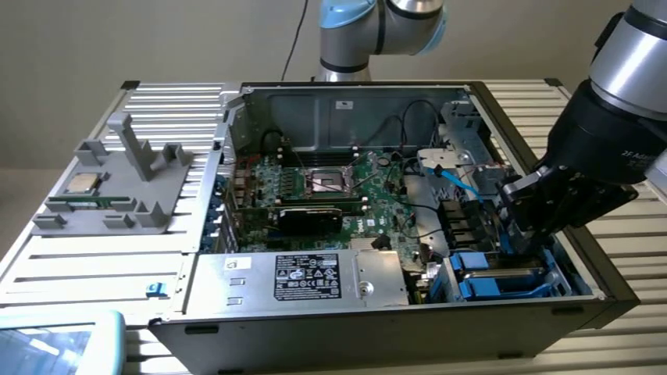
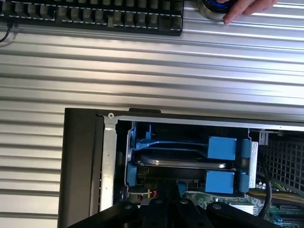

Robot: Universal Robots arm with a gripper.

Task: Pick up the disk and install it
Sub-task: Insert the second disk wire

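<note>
The disk (image 2: 183, 162) lies edge-on in the drive bay at the corner of the open computer case (image 1: 417, 328): a silver-grey slab framed by its bright blue carrier (image 2: 221, 147). In the exterior view the disk (image 1: 498, 281) sits in the bay at the case's near right corner. My gripper (image 1: 518, 244) reaches down into the case just above that bay. Its black fingers (image 2: 156, 206) are shut and pressed together right beside the disk's edge. Whether they touch the carrier cannot be told.
A large silver box with a black label (image 1: 302, 277) fills the case's front. Behind it lie the motherboard (image 1: 323, 183) and loose cables. A grey fixture (image 1: 115, 183) holding a small chip stands to the exterior view's left. A keyboard (image 2: 95, 14) and a person's hand (image 2: 247, 7) are beyond the case.
</note>
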